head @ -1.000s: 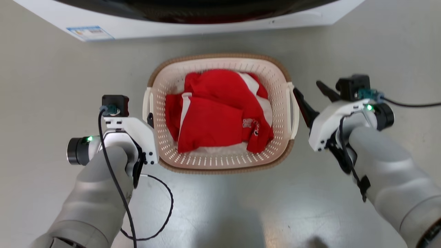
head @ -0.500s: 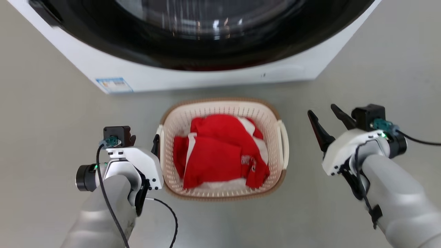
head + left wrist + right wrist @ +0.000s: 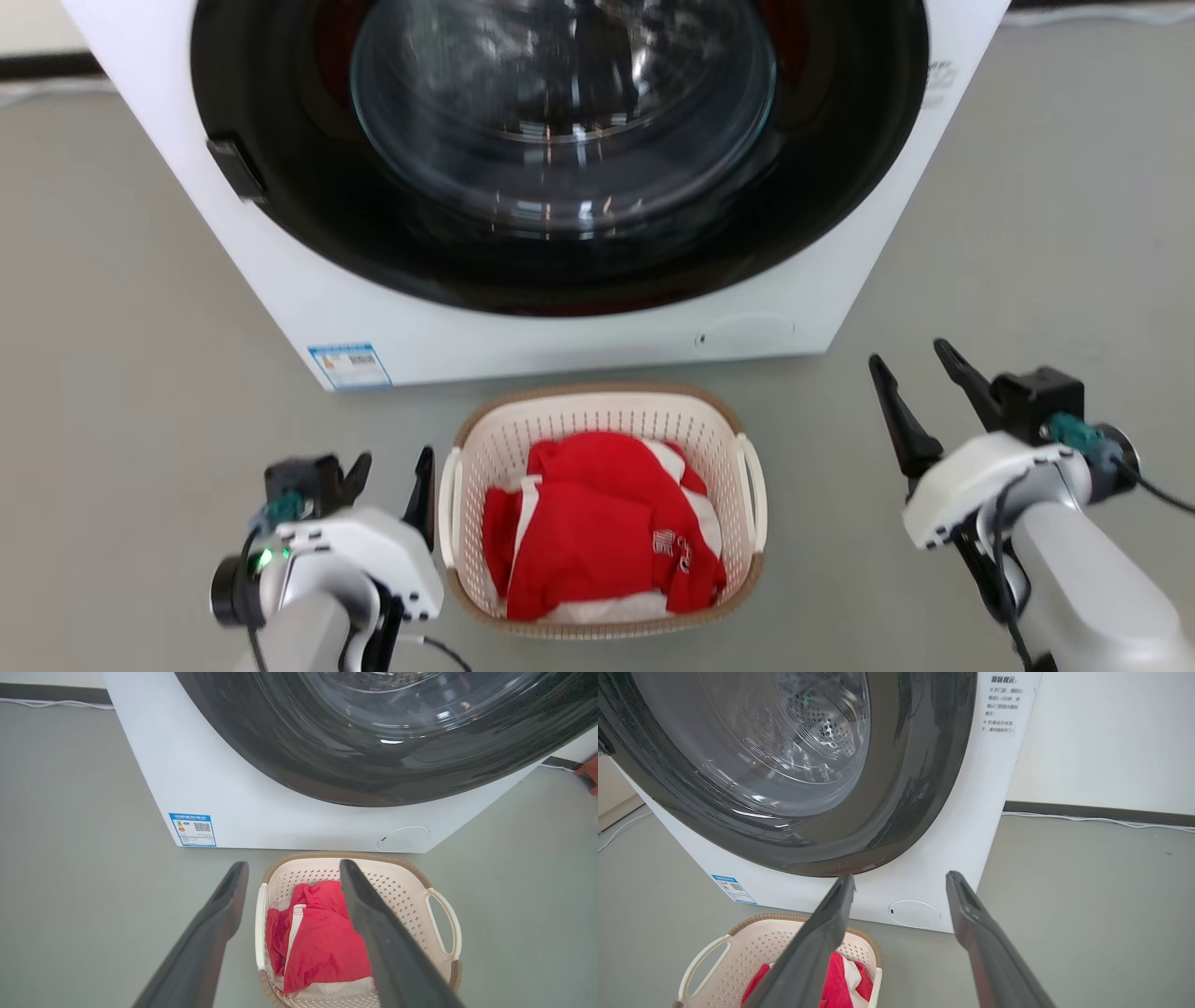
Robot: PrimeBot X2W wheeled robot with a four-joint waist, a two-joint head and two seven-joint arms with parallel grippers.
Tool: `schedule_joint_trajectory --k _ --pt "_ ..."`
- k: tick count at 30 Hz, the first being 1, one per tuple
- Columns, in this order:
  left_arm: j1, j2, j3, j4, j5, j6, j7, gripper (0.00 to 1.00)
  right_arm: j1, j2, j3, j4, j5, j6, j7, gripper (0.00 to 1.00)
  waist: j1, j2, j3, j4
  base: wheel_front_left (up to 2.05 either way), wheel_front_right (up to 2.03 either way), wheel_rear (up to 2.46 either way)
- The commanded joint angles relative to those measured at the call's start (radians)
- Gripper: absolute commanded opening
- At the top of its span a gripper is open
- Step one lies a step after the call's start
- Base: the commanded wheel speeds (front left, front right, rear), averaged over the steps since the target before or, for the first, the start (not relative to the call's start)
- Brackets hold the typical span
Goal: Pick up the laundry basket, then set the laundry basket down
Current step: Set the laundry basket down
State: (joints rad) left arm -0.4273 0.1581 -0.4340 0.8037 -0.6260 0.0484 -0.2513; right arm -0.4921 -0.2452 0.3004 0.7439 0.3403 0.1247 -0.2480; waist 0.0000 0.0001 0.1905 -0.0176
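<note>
Cream plastic with small holes and a brown rim: this is the laundry basket (image 3: 602, 411). It stands on the grey floor (image 3: 121, 373), just in front of the white washing machine (image 3: 523, 345). Red clothes (image 3: 597, 541) lie inside it, below the rim.

No gripper holds the basket. The left gripper (image 3: 392, 457) is spread wide and empty, and it is raised well above the left handle (image 3: 450, 509). The right gripper (image 3: 907, 353) is also wide and empty, and it is well apart from the right handle (image 3: 752, 504).

I judge that the basket is either waiting for the lift or is already set down; the pictures do not decide this. If the lift is still to do, each gripper must come to its own handle and close on it. The right arm has the longer way. Then both arms should rise together, so that the basket stays level and the clothes do not slide.

The handles are free, since the clothes do not cover them. The washing machine stands close behind the basket, so there is little room on that side.
</note>
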Motion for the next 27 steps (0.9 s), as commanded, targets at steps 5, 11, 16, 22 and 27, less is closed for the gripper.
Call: schedule_joint_trajectory --k 5,11,16,22,27 --pt "0.107 0.015 0.124 -0.128 0.072 -0.001 -0.01 1.0 0.113 0.0 -0.071 -0.118 -0.069 0.006 -0.014 1.0 0.0 -0.0001 -0.091 0.007 0.0 0.0 0.0" --pt "0.207 0.007 0.203 -0.222 0.138 -0.016 -0.01 1.0 0.215 0.01 -0.148 -0.214 -0.117 0.006 -0.014 1.0 0.0 -0.0001 -0.137 0.011 0.0 0.0 0.0" --pt "0.259 0.007 0.248 -0.27 0.172 -0.029 -0.01 1.0 0.27 0.019 -0.187 -0.272 -0.139 0.006 -0.014 1.0 0.0 -0.0001 -0.155 0.013 0.0 0.0 0.0" --pt "0.317 -0.005 0.312 -0.351 0.222 -0.045 -0.01 1.0 0.353 0.027 -0.225 -0.365 -0.16 0.006 -0.014 1.0 0.0 -0.0001 -0.176 0.018 0.0 0.0 0.0" --pt "0.376 -0.021 0.376 -0.422 0.252 -0.062 -0.01 1.0 0.422 0.042 -0.253 -0.444 -0.173 0.006 -0.014 1.0 0.0 -0.0001 -0.194 0.016 0.0 0.0 0.0"
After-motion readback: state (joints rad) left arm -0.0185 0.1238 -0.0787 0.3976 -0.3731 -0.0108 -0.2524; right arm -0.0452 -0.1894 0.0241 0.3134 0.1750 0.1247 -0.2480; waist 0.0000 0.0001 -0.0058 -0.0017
